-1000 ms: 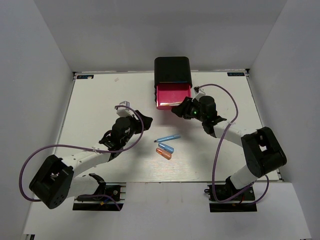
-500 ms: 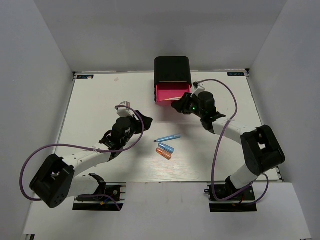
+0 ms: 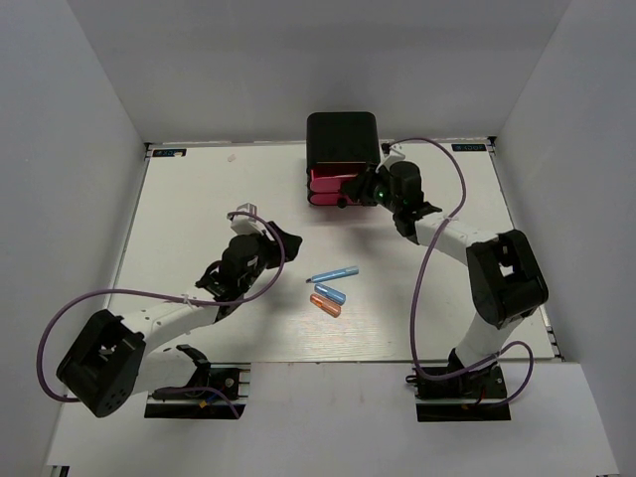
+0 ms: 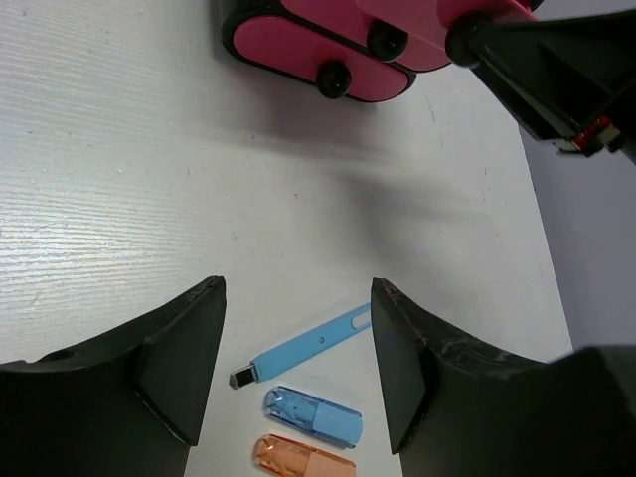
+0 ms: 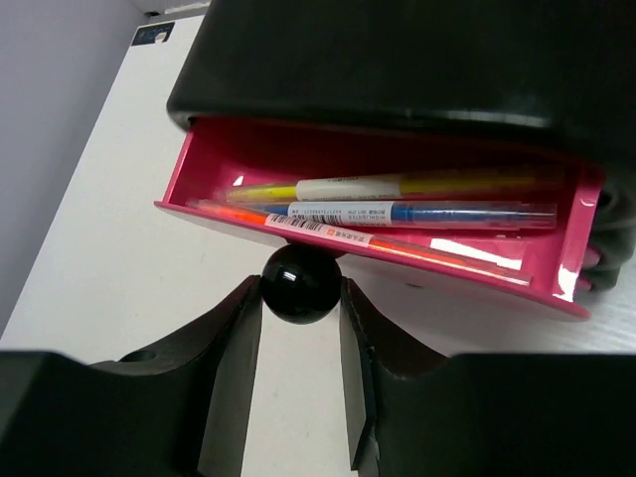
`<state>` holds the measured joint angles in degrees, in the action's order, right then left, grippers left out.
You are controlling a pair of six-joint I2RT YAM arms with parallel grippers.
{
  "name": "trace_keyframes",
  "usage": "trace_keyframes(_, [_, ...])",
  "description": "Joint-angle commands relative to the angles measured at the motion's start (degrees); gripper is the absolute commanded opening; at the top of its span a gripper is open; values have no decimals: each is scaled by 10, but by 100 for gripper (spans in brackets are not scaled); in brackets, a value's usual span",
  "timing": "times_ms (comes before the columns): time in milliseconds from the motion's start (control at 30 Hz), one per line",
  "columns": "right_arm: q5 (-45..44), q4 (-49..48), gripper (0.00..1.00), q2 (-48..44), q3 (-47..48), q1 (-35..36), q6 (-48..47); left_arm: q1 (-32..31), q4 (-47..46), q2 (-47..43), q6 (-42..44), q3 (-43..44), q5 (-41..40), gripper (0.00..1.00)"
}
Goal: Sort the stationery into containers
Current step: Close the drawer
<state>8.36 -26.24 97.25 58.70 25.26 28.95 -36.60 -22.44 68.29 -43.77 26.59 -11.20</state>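
Observation:
The black cabinet [image 3: 343,139] stands at the table's far middle with its pink drawers [image 3: 331,186] facing me. My right gripper [image 3: 350,197] is shut on the black knob [image 5: 300,283] of the top drawer [image 5: 248,154], which stands slightly open. Inside lie a yellow stick [image 5: 397,186], a blue pen [image 5: 427,211] and a red-orange stick [image 5: 388,241]. My left gripper [image 3: 276,229] is open and empty above the table. Between its fingers in the left wrist view lie a light blue pen [image 4: 303,348], a blue capsule [image 4: 313,415] and an orange capsule [image 4: 303,459].
The pen [image 3: 333,272], blue capsule [image 3: 330,293] and orange capsule [image 3: 325,305] lie together mid-table, between the arms. The two lower drawers [image 4: 298,50] are shut, knobs [image 4: 333,79] showing. White walls enclose the table on three sides.
My right gripper has moved toward the cabinet with the knob in it, pushing the top drawer from pulled far out to nearly shut. The left arm has barely moved.

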Motion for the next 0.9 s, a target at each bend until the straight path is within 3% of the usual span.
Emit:
trace_keyframes(0, [1,-36,39,20,57,-9,-35,-2,3,-26,4,-9,-10,70])
trace_keyframes(500, [-1,-36,41,87,126,-23,-59,-2,19,-55,-1,-31,-15,70])
trace_keyframes(867, [39,-23,48,53,82,-28,-41,-2,24,-55,-1,-31,-21,70])
